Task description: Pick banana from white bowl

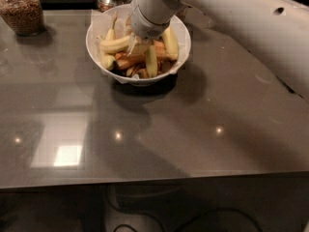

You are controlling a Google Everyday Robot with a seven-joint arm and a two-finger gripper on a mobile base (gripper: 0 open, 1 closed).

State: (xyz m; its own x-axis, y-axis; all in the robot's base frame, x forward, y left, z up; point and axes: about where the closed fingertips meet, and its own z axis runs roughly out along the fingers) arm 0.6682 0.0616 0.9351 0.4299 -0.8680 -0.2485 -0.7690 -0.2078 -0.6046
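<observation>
Sitting in the white bowl [145, 79] — gripper [138, 46] beside the banana [115, 44].

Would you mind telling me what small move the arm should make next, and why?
Probably ease the gripper slightly lower onto the banana: it is inside the white bowl at one end of the banana, which lies among other fruit, not yet lifted.

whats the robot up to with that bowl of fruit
A robot arm reaches in from the upper right, and its gripper is down inside the white bowl at the back of the grey table. The gripper sits right by the end of the banana, the long pale yellow one lying across the bowl's left side. The banana is not yet lifted and rests among the other fruit. A jar of brown bits stands at the far left.
</observation>
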